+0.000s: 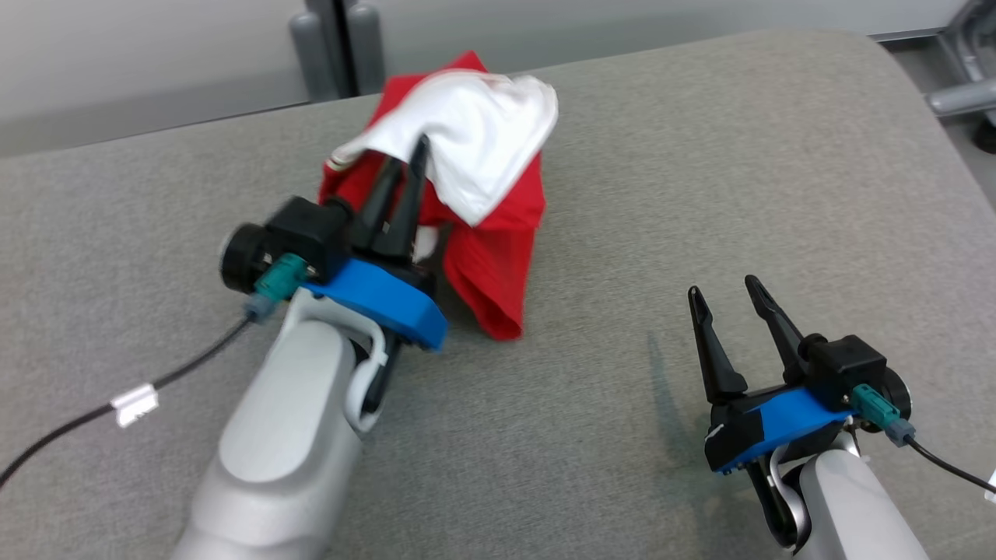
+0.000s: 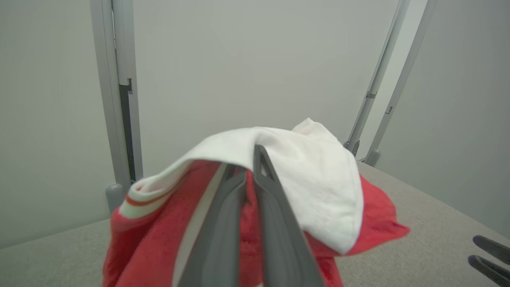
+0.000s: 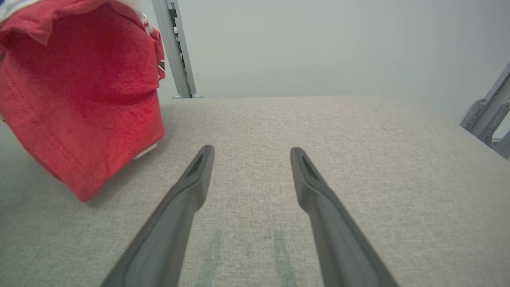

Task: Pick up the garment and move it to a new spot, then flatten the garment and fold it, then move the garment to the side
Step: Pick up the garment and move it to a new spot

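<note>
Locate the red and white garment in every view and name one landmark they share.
Head view: garment upper centre, pinched in the left gripper.
Left wrist view: garment lower centre, draped over the fingers.
Right wrist view: garment upper left corner.
Shared landmark: the grey upright post beyond the garment.

Garment [image 1: 476, 155] over the table [image 1: 700, 155], left of and beyond the right end effector [image 1: 722, 286]

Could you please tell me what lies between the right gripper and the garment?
Just bare grey upholstered surface: nothing sits between the open right gripper and the red-and-white garment, as the head view shows.
</note>
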Tool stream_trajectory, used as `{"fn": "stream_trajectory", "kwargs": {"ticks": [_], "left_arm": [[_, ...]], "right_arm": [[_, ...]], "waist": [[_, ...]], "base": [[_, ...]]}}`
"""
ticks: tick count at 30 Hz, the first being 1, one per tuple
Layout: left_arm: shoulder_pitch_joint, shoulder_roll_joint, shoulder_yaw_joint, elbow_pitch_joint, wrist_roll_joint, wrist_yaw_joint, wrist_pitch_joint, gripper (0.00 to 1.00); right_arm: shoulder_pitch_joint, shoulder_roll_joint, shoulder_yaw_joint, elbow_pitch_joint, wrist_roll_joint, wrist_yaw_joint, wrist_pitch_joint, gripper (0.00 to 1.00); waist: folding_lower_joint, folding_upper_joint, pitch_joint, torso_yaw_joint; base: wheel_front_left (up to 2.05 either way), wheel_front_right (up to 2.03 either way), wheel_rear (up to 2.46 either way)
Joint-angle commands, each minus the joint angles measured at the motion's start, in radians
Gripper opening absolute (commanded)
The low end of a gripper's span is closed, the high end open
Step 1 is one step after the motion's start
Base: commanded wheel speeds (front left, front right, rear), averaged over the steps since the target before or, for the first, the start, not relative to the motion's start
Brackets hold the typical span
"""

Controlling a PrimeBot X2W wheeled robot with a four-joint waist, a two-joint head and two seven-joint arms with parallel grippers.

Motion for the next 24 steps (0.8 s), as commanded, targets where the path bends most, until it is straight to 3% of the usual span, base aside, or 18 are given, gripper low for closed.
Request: {"fn": "stream_trajectory", "kwargs": {"ticks": [1,8,9,10,11,24], "left_arm": [[0.019,-0.001,-0.025,-0.002,-0.007,-0.002,-0.003,0.00],[0.100,-0.006,-0.062,0.034,-0.015,-0.002,-0.003,0.00],[0.115,-0.006,-0.055,0.040,-0.012,-0.001,-0.003,0.25],[0.129,-0.006,-0.049,0.048,-0.008,0.001,-0.003,0.81],[0.141,-0.006,-0.041,0.052,-0.004,0.006,-0.003,1.00],[0.340,-0.007,0.181,0.012,0.100,0.078,-0.003,1.00]], "right_arm": [[0.015,0.000,0.003,0.001,0.009,0.000,-0.001,1.00],[0.034,0.000,0.000,0.000,0.008,0.000,-0.001,1.00],[0.036,0.001,-0.001,0.000,0.005,0.000,-0.001,1.00],[0.038,0.001,-0.003,0.000,0.003,0.000,-0.001,1.00],[0.040,0.001,-0.002,0.000,0.001,0.000,-0.001,1.00],[0.067,0.000,-0.009,0.012,-0.015,0.000,-0.001,1.00]], "waist": [[0.0001,0.0000,-0.018,-0.028],[0.0001,0.0000,-0.043,-0.044],[0.0001,0.0000,-0.047,-0.039],[0.0001,0.0000,-0.050,-0.032],[0.0001,0.0000,-0.054,-0.025],[0.0001,0.0000,-0.140,0.113]], "base": [[0.00,0.00,0.00],[0.00,0.00,0.00],[0.00,0.00,0.00],[0.00,0.00,0.00],[0.00,0.00,0.00],[0.00,0.00,0.00]]}}
